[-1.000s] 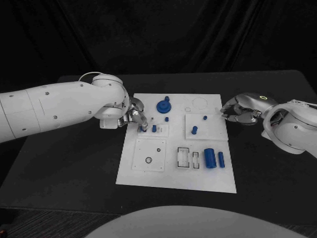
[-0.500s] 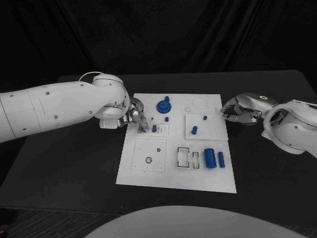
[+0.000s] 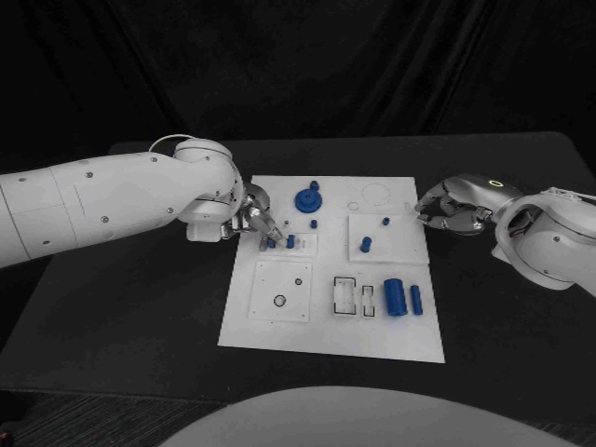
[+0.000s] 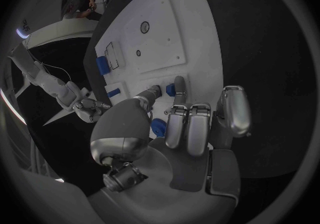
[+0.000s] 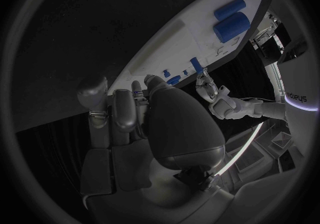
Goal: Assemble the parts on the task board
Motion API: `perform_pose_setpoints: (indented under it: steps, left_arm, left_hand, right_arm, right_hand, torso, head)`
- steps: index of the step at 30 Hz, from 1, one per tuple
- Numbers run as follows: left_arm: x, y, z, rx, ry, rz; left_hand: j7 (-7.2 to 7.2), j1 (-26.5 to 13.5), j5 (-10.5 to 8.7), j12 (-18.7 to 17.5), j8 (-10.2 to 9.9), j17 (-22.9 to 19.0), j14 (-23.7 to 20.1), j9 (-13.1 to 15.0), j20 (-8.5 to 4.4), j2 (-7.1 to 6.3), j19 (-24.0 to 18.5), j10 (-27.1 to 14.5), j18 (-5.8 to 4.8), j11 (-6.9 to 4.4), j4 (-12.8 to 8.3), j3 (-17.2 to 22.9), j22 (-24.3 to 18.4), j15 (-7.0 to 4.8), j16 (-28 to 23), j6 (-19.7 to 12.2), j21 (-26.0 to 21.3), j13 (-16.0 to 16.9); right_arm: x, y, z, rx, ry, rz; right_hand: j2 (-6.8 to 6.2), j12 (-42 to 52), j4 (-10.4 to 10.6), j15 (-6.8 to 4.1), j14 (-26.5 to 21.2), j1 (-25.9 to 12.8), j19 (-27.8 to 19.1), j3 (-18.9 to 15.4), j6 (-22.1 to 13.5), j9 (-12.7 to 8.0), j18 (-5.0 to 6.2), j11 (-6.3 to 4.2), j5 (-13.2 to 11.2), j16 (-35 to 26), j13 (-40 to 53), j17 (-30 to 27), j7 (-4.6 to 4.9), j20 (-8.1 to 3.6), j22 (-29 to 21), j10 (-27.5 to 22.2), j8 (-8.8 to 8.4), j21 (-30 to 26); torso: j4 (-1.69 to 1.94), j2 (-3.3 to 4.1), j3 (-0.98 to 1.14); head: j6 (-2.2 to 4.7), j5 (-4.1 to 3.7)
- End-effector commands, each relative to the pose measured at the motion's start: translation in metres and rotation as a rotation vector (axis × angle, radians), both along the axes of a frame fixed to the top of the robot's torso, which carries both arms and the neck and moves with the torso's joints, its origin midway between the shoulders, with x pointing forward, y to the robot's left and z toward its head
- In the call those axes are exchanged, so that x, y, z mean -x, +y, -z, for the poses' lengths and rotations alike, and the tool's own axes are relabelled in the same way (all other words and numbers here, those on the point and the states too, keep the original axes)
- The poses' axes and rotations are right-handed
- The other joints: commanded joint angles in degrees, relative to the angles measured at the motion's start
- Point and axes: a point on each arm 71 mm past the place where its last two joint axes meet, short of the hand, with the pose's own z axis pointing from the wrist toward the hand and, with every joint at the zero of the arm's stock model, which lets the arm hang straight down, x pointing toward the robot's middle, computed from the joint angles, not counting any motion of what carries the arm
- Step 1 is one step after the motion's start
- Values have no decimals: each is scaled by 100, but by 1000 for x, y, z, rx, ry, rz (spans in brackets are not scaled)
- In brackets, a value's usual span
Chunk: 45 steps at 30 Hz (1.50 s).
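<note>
The white task board point(image 3: 331, 321) lies mid-table. My left hand point(image 3: 249, 221) hovers over its left edge, thumb and a finger open around a small blue peg point(image 3: 267, 244) by a small square plate; the left wrist view shows that peg point(image 4: 170, 90) between the fingertips. A second peg point(image 3: 291, 240) stands just beside it. My right hand point(image 3: 449, 210) rests at the board's right edge with its fingers curled in and nothing seen in them. A blue gear-like part point(image 3: 306, 197) sits at the board's far end.
A thick blue cylinder point(image 3: 395, 296) and a thin one point(image 3: 415, 298) lie at the board's near right. Small pegs point(image 3: 365, 245) stand mid-board. A square plate with a hole point(image 3: 280, 291) and rectangular slots point(image 3: 352, 296) lie nearer me.
The left hand's fingertips have shifted slightly towards me. The right hand has stayed put.
</note>
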Motion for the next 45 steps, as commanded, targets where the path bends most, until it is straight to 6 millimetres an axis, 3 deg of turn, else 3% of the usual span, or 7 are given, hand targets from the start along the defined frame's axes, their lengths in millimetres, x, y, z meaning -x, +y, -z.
perform_pose_setpoints:
  steps: [1, 8, 14, 18, 32, 39, 45]
  left_arm:
    - [0, 2, 2, -4, 5, -6]
    - [-1, 4, 1, 22, -18, -22]
    - [-3, 7, -2, 66, -60, -45]
    - [-4, 10, -3, 95, -86, -58]
    - [13, 19, -23, 288, -328, -65]
    - [26, 25, -27, 279, -415, -41]
    - [35, 28, -16, 243, -477, -46]
  left_hand:
    - [32, -61, -43, 20, 29, 1508, 615, 46, 37, 19, -4, 600, 28, 42, 83, -119, 948, 40, 15, -7, -34, 1507]
    - [21, -130, -53, 20, 110, 1508, 615, 139, 34, 77, 7, 600, 25, 34, 284, -324, 953, 34, 15, 1, -19, 1507]
    - [-32, -231, -11, 20, 450, 1508, 615, 486, 12, 269, 81, 600, 5, -6, 874, -752, 980, -5, 15, 37, 67, 1507]
    - [-64, -58, 351, 20, 659, 1508, 615, 710, -20, 400, 101, 600, 3, -37, 1092, -934, 986, -26, 15, -12, 91, 1507]
    - [-13, 1081, 1954, 20, 446, 1508, 615, 503, 4, 268, 89, 600, 5, 2, 887, -1184, 981, 3, 15, -290, 83, 1507]
    - [-69, 1413, 2211, 20, 518, 1508, 615, 512, -24, 225, 106, 600, 5, -46, 676, -1085, 983, -34, 15, -247, 96, 1507]
    - [-104, 1460, 2198, 20, 631, 1508, 615, 566, -44, 187, 162, 600, -9, -74, 696, -1089, 1002, -58, 15, -153, 153, 1507]
  right_arm:
    - [0, -1, 1, 2, 0, 12]
    - [0, -1, 1, 2, 0, 13]
    - [0, -2, 1, 2, -1, 14]
    - [0, -2, 1, 2, -1, 15]
    - [1, -5, 1, 4, 3, 20]
    - [2, -6, 1, 4, 3, 22]
    - [2, -6, 1, 3, 1, 24]
  right_hand:
    - [-5, -21, -11, -14, -7, 38, -45, 30, 19, -6, 64, -13, 19, -15, -555, 4, 5, 5, 639, -4, -17, -16]
    - [-11, -23, -9, -13, -9, 39, -45, 34, 25, -7, 64, -12, 17, -23, -558, -4, 6, 6, 639, -6, -16, -22]
    - [-11, -23, -9, -13, -9, 39, -45, 34, 25, -7, 64, -12, 17, -23, -558, -4, 6, 6, 639, -6, -16, -22]
    - [-10, -24, -9, -12, -10, 42, -46, 40, 28, -8, 64, -12, 18, -25, -560, -7, 5, 6, 638, -7, -16, -26]
    - [-11, -33, -10, -12, -12, 45, -48, 44, 26, -9, 66, -12, 18, -35, -571, -17, 5, 7, 636, -15, -17, -37]
    - [-11, -33, -10, -12, -12, 45, -48, 44, 26, -9, 66, -12, 18, -35, -571, -17, 5, 7, 636, -15, -17, -37]
    - [-11, -33, -10, -12, -12, 45, -48, 44, 26, -9, 66, -12, 18, -35, -571, -17, 5, 7, 636, -15, -17, -37]
  torso:
    - [0, 2, -1]
    - [0, 3, -1]
    - [2, 3, -1]
    - [2, 1, 1]
    - [3, 5, 0]
    - [1, 8, -2]
    - [2, 3, -1]
  head:
    - [-1, 4]
    - [-1, 0]
    - [-1, -6]
    - [-1, -3]
    - [-1, -23]
    - [-1, 29]
    - [-1, 29]
